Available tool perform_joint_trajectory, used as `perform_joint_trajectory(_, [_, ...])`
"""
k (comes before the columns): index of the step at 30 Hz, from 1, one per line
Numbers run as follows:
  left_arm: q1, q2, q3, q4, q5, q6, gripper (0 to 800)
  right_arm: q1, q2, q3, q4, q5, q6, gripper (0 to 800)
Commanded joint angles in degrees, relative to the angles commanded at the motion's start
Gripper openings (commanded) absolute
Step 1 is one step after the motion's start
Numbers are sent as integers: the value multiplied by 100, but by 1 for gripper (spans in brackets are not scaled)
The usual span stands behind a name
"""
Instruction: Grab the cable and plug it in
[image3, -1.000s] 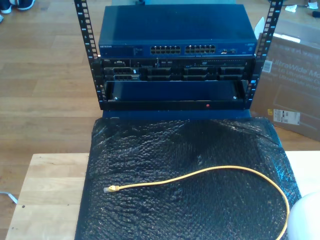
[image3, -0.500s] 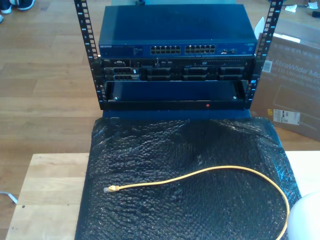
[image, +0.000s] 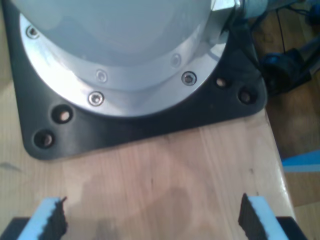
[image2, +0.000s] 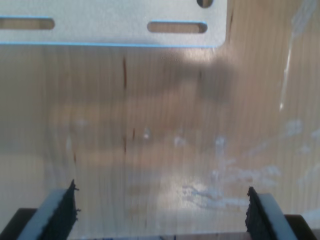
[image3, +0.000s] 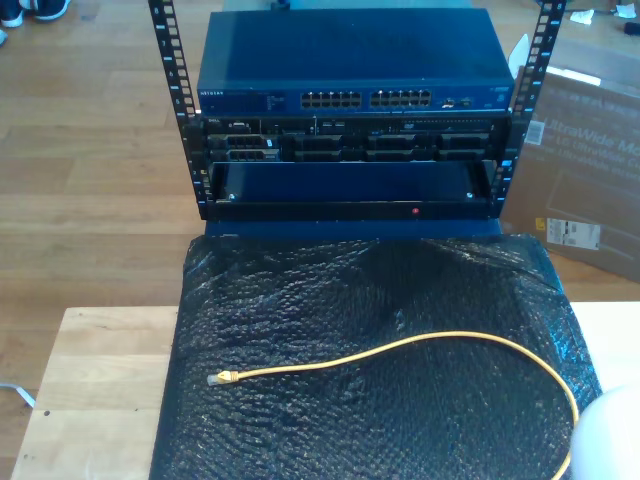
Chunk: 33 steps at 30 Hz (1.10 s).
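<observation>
In the first wrist view, my first gripper hangs with its jaws spread wide and nothing between them, over bare pale wood. Just ahead of it sits a round grey arm base bolted to a black mounting plate. No cable is near these jaws.

In the second wrist view, my second gripper is likewise wide apart and empty above a light wooden surface. A slotted metal bracket lies beyond it. The picture is soft and glary, so the pale smears on the wood may be reflections or thin plastic film; I cannot say which.

In the exterior view, the cable lies in a loose arc on the black bubble wrap that covers the wooden table. Its plug rests towards the exterior view's left, and the cord curves round to the exterior view's lower right. Beyond the table stands the rack, with the network switch showing two banks of ports. Compared with the pictures from a moment ago, nothing has shifted: the cable keeps the same curve and the plug the same spot. I judge the task has not begun; the grab is yet to come, and the plug is well apart from the ports.
</observation>
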Motion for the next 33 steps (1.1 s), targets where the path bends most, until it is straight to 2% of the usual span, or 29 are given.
perform_joint_trajectory(8, [0,-35,-466,18,879,-105,800,0,-360,-158,0,237,264,792])
perform_joint_trajectory(15, [-9,-70,-607,26,1020,-255,800,-9,-334,-862,-18,1363,527,791])
perform_joint_trajectory(21, [-70,-88,-985,18,1477,-536,800,26,-334,-1565,0,2136,1099,782])
perform_joint_trajectory(25, [-440,-97,-1301,-35,1749,-774,800,211,-334,-2040,9,2611,1565,779])
perform_joint_trajectory(33, [-1415,-70,-1829,-185,2242,-1600,800,1442,-202,-2813,18,2892,2980,781])
